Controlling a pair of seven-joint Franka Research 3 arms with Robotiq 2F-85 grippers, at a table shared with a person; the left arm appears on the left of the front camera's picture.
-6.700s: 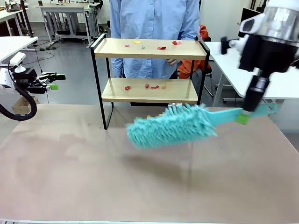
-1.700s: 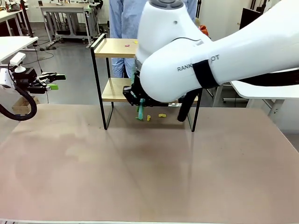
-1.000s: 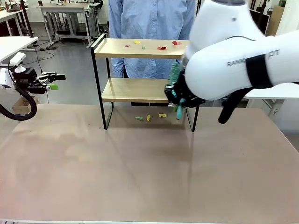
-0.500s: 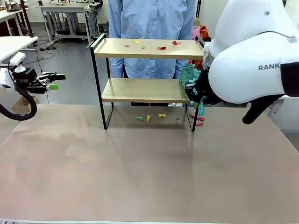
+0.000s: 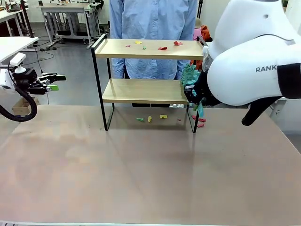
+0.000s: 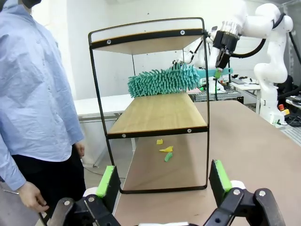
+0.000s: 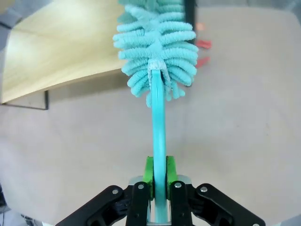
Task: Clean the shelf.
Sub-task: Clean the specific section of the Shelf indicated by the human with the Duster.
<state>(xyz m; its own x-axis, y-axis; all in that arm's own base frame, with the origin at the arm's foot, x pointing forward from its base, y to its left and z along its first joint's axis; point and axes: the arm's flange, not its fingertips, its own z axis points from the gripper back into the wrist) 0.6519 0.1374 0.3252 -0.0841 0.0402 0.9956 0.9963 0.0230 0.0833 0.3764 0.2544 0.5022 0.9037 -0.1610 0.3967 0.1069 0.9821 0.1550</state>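
Shelf (image 5: pixel 107 97), duster (image 6: pixel 162 81) at lower board's (image 5: pixel 141 91) end, scraps (image 5: pixel 162 48) on top board (image 5: pixel 150 52)

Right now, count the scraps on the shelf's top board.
5 on the shelf: left red scrap, yellow scrap, green scrap, middle red scrap, right red scrap. The right arm may hide more.

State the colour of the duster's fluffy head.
The duster head is turquoise, seen most clearly in the right wrist view.

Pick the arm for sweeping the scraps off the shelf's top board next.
Right: the right gripper is shut on the duster, whose head is at the shelf, below the scraps. The left gripper hangs open and empty, well left of the shelf.
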